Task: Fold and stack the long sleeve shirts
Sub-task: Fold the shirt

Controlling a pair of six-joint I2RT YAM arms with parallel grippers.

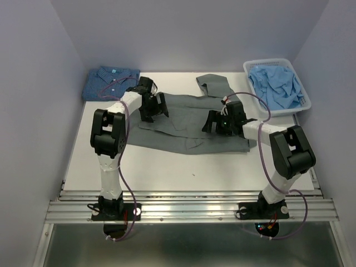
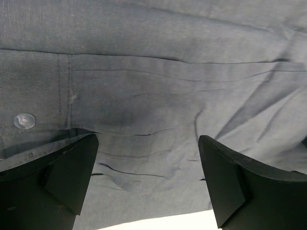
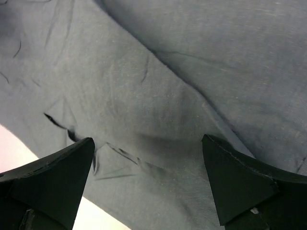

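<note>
The slate-grey shirt (image 1: 183, 125) is lying spread across the middle of the worktop (image 1: 167, 167), with one sleeve trailing toward the far side. The dark blue check shirt (image 1: 108, 82) is sitting folded in the far left corner. The left claw (image 1: 157, 107) and right claw (image 1: 214, 122) are hanging over the grey cloth, jaws apart and gripping nothing. The fold will probably go best if both are pinching the cloth's edge and lifting evenly together.

White table (image 1: 167, 172), evenly lit by soft diffuse light. Plain pale lavender panels enclose it: left wall (image 1: 33, 83), far wall (image 1: 189, 33), right wall (image 1: 334, 55). Ribbed aluminium rail (image 1: 189, 208) along near edge. Grey floor (image 1: 189, 247) below.
</note>
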